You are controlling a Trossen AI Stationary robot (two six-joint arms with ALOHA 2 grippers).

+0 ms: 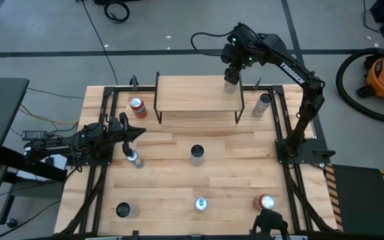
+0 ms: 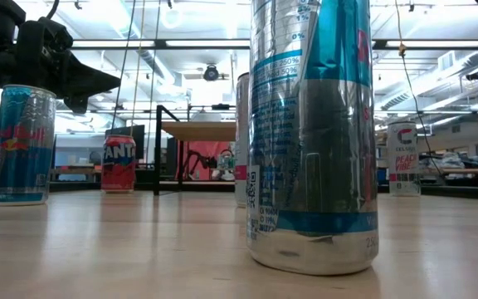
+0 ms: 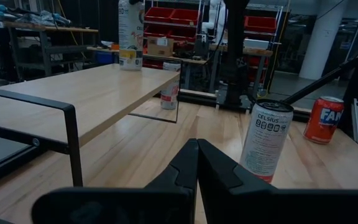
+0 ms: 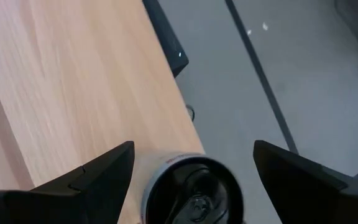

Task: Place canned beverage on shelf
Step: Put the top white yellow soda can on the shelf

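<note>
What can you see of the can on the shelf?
The can is silvery with a pull-tab top, standing upright at the back right corner of the light-wood shelf, near its edge. The right gripper is directly above it, fingers open on either side of the top; contact can't be confirmed. The left wrist view shows white sides with a yellow band.

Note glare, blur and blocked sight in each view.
Low view: a silver-and-blue can close to the lens fills the middle, hiding much of the shelf; ceiling lights behind are bright. Left wrist view: the shut left hand is a dark silhouette. Right wrist view: the can top between the right hand's fingers looks soft. High view: even light.
</note>
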